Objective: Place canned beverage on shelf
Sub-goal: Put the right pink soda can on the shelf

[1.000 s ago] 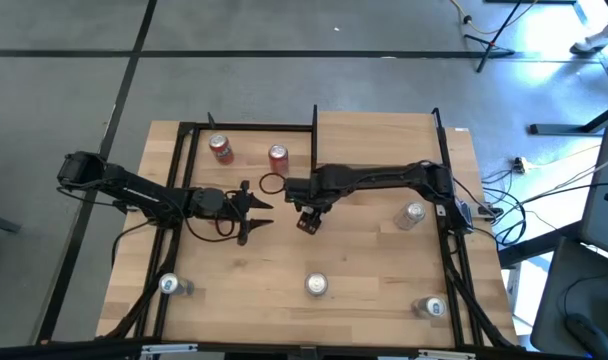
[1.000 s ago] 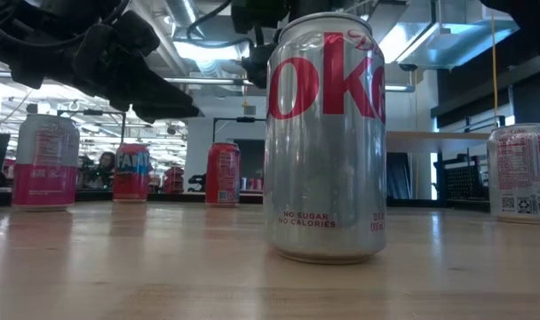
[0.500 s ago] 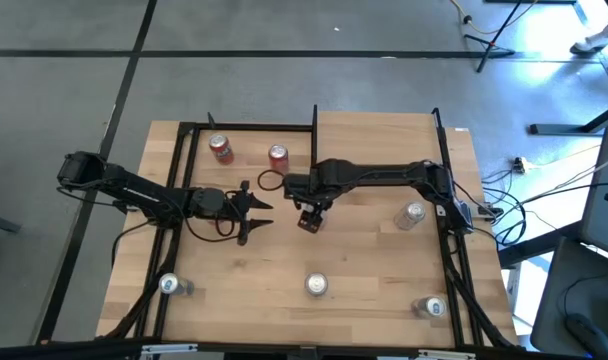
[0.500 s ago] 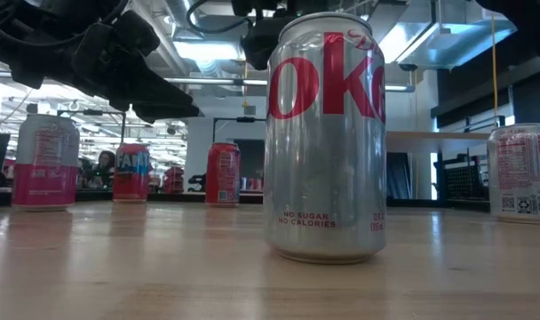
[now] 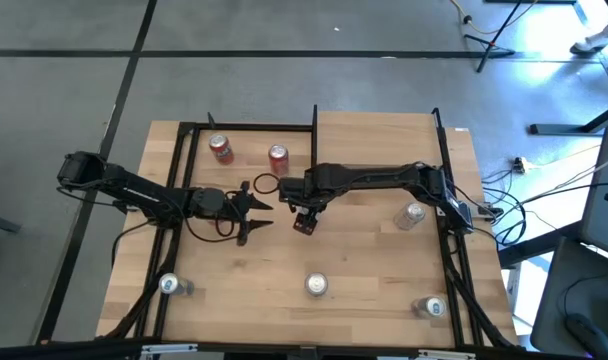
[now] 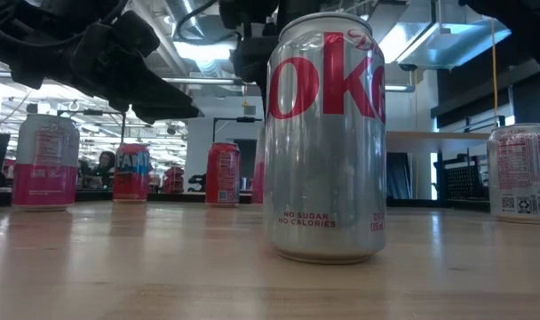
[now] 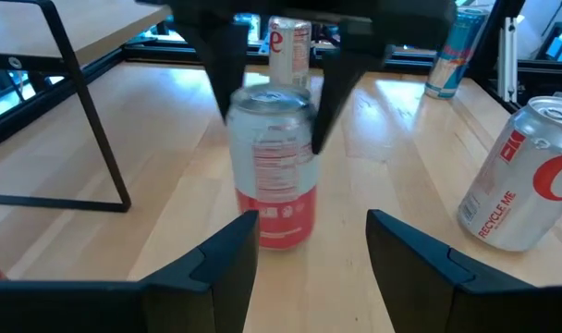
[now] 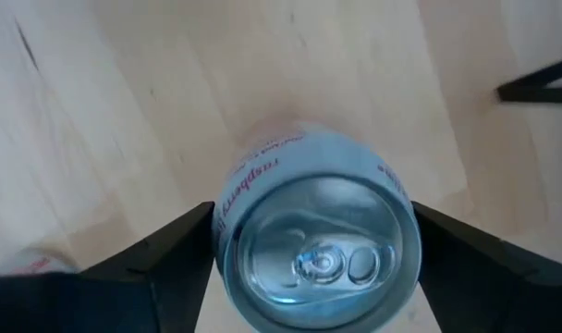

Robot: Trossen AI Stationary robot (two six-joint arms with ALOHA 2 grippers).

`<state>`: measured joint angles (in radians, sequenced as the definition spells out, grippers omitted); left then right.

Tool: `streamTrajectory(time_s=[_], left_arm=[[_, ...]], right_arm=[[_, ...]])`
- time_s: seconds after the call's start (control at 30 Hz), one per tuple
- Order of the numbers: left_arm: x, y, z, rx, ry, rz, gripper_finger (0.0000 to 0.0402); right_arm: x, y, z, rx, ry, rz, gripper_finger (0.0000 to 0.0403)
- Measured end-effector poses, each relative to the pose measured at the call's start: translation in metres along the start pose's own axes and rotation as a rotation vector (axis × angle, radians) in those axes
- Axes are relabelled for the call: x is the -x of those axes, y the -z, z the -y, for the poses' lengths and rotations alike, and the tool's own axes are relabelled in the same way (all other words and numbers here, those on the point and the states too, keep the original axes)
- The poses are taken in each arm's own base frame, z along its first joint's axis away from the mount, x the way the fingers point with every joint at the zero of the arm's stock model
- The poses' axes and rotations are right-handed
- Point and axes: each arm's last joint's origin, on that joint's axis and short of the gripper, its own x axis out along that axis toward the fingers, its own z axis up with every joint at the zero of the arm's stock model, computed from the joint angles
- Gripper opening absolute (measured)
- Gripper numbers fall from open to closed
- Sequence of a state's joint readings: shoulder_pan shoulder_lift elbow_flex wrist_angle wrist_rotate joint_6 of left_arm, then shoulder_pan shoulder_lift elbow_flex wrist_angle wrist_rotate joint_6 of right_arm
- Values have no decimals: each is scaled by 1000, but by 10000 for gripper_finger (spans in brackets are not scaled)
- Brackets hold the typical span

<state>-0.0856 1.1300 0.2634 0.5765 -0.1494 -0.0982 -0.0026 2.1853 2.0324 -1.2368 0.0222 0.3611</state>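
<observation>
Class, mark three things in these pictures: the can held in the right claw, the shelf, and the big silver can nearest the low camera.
held can (image 8: 318, 254), right wrist view, on its lid
shelf (image 5: 374, 135), high view, bare board
silver can (image 6: 325, 178), low view, mid-wall

red-and-silver can (image 7: 274, 171) upright between right pincer (image 5: 304, 212) fingers; light-wood shelf (image 5: 376, 135) raised, far right.

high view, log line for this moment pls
right claw: shut on can | left claw: open, idle | shelf: no can
</observation>
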Motion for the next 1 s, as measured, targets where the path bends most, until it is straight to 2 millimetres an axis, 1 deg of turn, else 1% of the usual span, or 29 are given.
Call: streamTrajectory(time_s=[0.07, 0.13, 0.3, 0.33, 0.37, 0.43, 0.53, 0.67, 0.77, 0.83, 0.93, 1.0], left_arm=[[0, 0, 0, 0, 10, -1, 192], [0, 0, 0, 0, 10, -1, 192], [0, 0, 0, 0, 10, 0, 192], [0, 0, 0, 0, 10, 0, 192], [0, 0, 0, 0, 10, 0, 192], [0, 0, 0, 0, 10, 0, 192], [0, 0, 0, 0, 10, -1, 192], [0, 0, 0, 0, 10, 0, 192], [0, 0, 0, 0, 10, -1, 192], [0, 0, 0, 0, 10, 0, 192], [0, 0, 0, 0, 10, 0, 192], [0, 0, 0, 0, 10, 0, 192]], right_arm=[[-1, -1, -2, 21, 5, 12, 315], [-2, 0, -5, 40, 7, 10, 325], [-1, 0, -8, 44, -11, 21, 387], [-1, 1, -8, 44, -18, 12, 393], [-1, 1, -8, 44, -20, 2, 393], [2, 5, -6, 60, -5, -38, 381], [16, 11, -4, 148, 18, -92, 360], [36, 24, -9, 362, 13, -108, 343], [46, 26, -13, 527, -14, -70, 337], [49, 25, -11, 637, -1, -52, 336], [50, 22, -7, 656, 41, -28, 335], [49, 17, -9, 599, 37, 16, 335]])
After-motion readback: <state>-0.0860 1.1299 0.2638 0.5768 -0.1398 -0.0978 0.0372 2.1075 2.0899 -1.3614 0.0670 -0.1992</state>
